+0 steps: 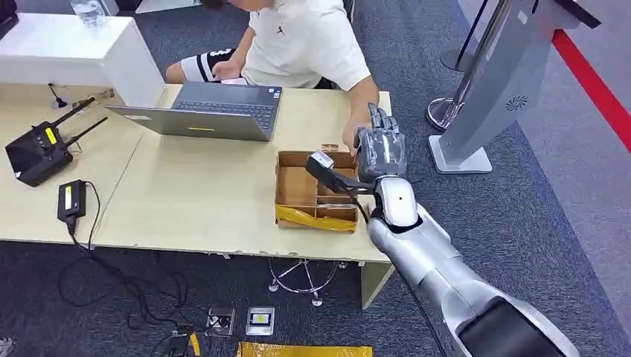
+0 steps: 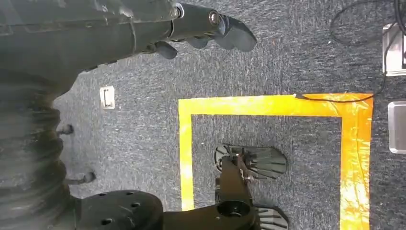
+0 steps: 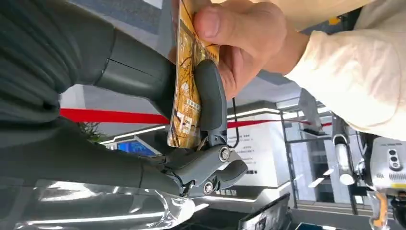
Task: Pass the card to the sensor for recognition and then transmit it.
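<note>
A gold patterned card (image 3: pixel 184 96) stands on edge, pinched between my right hand's thick thumb (image 3: pixel 210 96) and its fingers. A person's hand (image 3: pixel 244 38) also grips the card's other end. In the head view my right hand (image 1: pixel 381 149) is raised over the table's right end, beside an open cardboard box (image 1: pixel 298 190), with its back toward me and touching the seated person's hand (image 1: pixel 348 137). My left hand (image 2: pixel 210 26) hangs over the carpet and holds nothing.
On the wooden table (image 1: pixel 193 201) are a grey laptop (image 1: pixel 216 111), a black router with antennas (image 1: pixel 37 152) and a black power brick (image 1: pixel 72 199). A grey kiosk stand (image 1: pixel 491 97) rises to the right. Yellow tape (image 2: pixel 268 105) marks the floor.
</note>
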You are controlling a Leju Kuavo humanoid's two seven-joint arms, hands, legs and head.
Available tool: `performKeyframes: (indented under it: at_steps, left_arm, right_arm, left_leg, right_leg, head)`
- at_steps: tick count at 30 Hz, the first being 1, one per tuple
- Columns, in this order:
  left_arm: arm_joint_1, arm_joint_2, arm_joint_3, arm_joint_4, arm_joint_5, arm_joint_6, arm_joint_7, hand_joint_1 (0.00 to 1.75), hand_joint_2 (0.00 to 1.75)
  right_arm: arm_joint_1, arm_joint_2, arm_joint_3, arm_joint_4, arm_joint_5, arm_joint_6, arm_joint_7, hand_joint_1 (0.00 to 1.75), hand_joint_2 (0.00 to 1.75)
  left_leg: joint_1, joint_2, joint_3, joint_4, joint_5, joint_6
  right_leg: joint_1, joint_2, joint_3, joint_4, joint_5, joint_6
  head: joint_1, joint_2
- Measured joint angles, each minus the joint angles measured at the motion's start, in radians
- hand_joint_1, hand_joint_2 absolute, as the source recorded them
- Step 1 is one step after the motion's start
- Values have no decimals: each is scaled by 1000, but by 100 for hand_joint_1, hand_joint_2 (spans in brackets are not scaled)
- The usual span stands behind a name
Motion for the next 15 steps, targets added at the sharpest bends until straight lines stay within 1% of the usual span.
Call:
performKeyframes:
  at_steps: [2, 5, 9, 11, 13, 15]
  left_arm:
    - [0, 0, -4, 0, 0, 0, 0, 0, 175]
    - [0, 0, -6, 0, 1, 3, 0, 0, 175]
    - [0, 0, -7, 0, 8, 11, 0, 0, 175]
    - [2, 0, -7, 0, 15, 13, -2, 0, 175]
    - [4, 0, -7, 0, 25, 16, -5, 0, 175]
    - [8, 0, -7, 0, 37, 21, -14, 0, 175]
  right_arm:
    - [0, -3, 2, 5, 11, -12, 6, 0, 175]
    - [1, -7, 5, 13, 5, -58, 4, 0, 175]
    - [11, -14, -5, 9, -61, -177, -70, 0, 175]
    - [29, -16, -24, -17, -46, -196, -110, 0, 175]
    - [60, -18, -49, -74, -20, -200, -146, 0, 175]
    - [100, -19, -64, -146, -6, -201, -158, 0, 175]
  left_leg:
    - [0, 0, 0, 0, 0, 0]
    - [0, 0, 0, 0, 0, 0]
    - [0, 0, 0, 0, 0, 0]
    - [0, 0, 0, 0, 0, 0]
    - [0, 0, 0, 0, 0, 0]
    - [0, 0, 0, 0, 0, 0]
  right_leg:
    - [0, 0, 0, 0, 0, 0]
    - [0, 0, 0, 0, 0, 0]
    - [0, 0, 0, 0, 0, 0]
    - [0, 0, 0, 0, 0, 0]
    - [0, 0, 0, 0, 0, 0]
    - [0, 0, 0, 0, 0, 0]
  head:
    - [0, 0]
    - [0, 0]
    - [0, 0]
    - [0, 0]
    - [0, 0]
    - [0, 0]
